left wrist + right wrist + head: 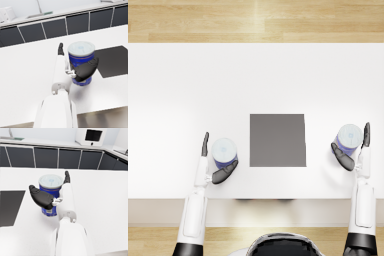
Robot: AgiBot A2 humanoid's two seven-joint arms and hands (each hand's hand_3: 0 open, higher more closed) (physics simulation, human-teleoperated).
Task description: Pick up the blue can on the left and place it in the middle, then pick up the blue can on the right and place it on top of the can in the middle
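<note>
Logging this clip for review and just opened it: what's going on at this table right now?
A simulated humanoid stands at a white table with a blue can on each side of a dark grey square mat. The left robot hand is cupped around the left blue can, and the right robot hand is around the right blue can. Both cans appear to stand on the table beside the mat; whether either grip is closed tight cannot be told. Nothing sits on the mat yet.

A kitchen: dark cabinet fronts (46, 157) under a white counter (50, 142), a sink (38, 15), a microwave (91, 136).
</note>
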